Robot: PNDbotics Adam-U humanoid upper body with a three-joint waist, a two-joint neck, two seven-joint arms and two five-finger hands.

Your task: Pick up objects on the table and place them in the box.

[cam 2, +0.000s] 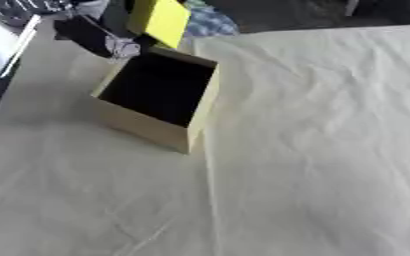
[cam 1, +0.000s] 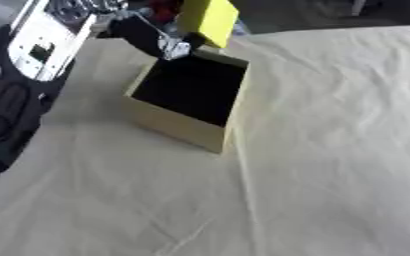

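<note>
An open cardboard box [cam 1: 175,128] with a dark inside stands on the cream cloth at the upper left, one corner turned toward me. A yellow block [cam 1: 208,19] hangs tilted in the air just above the box's far rim. My left hand [cam 1: 175,48], black with a silver joint, reaches in from the upper left and holds the block at its lower edge; the fingers are blurred. I see nothing inside the box. My right hand shows in neither view.
A wrinkled cream cloth [cam 1: 331,150] covers the table. My black and white left forearm reaches in along the left edge. Something blue and patterned [cam 2: 210,22] lies beyond the table's far edge behind the box.
</note>
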